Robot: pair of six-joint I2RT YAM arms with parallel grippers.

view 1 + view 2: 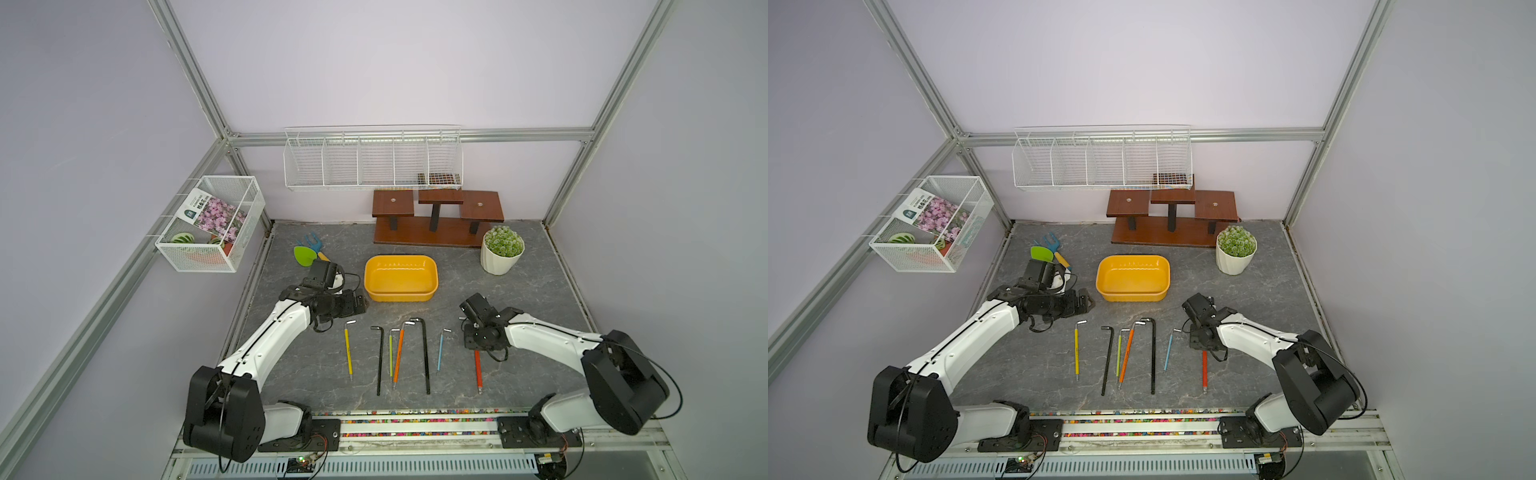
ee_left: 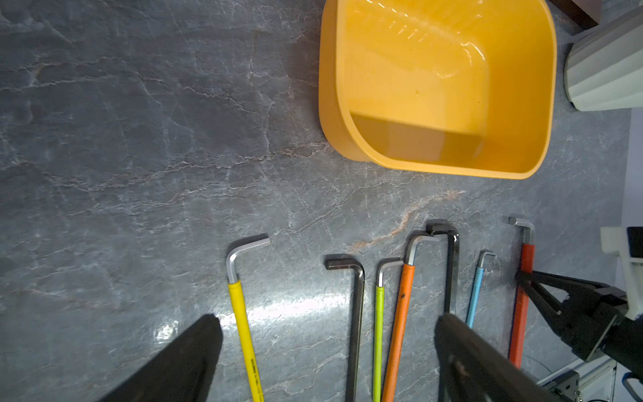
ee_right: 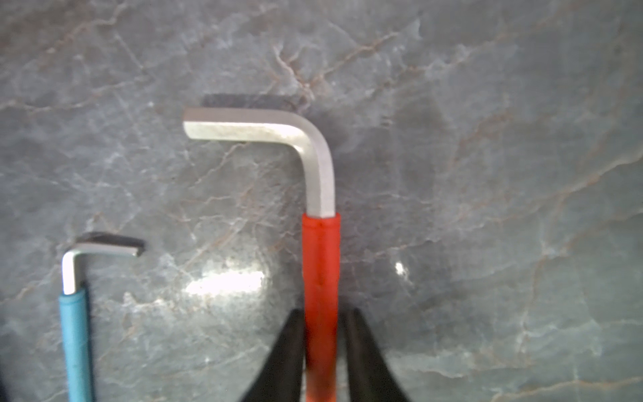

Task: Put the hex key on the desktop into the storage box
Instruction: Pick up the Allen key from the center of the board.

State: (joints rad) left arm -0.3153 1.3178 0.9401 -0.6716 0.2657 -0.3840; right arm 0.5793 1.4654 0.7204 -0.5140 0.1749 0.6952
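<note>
Right gripper: the right gripper [image 3: 322,313] had its two black fingers [image 3: 290,348] closed against both sides of the red-sleeved steel hex key [image 3: 320,261], gripping the sleeve a little below the bare bend.
Hex key: the red-sleeved steel hex key was at lower right of centre in both top views [image 1: 478,372], at the right end of the row. Its long arm ran toward the bottom edge. It was outside the tub and well apart from it. It still lay on the surface.
Left gripper: the left gripper [image 2: 327,319] had its fingers spread wide and held nothing. It hovered at left of centre in the top views.
Storage box: the shallow yellow plastic storage box [image 1: 401,296] sat at the centre of the top views, with nothing inside.
Other keys: yellow-sleeved [image 1: 348,351], short black [image 1: 380,361], green-sleeved [image 1: 390,353], orange-sleeved [image 1: 399,353], long black [image 1: 425,357] and blue-sleeved [image 1: 439,351] hex keys lay side by side, below the tub in the picture.
Desktop: the dark grey veined desktop [image 1: 540,291] also carried a white ribbed pot with a green plant [image 1: 500,259] at upper right.
</note>
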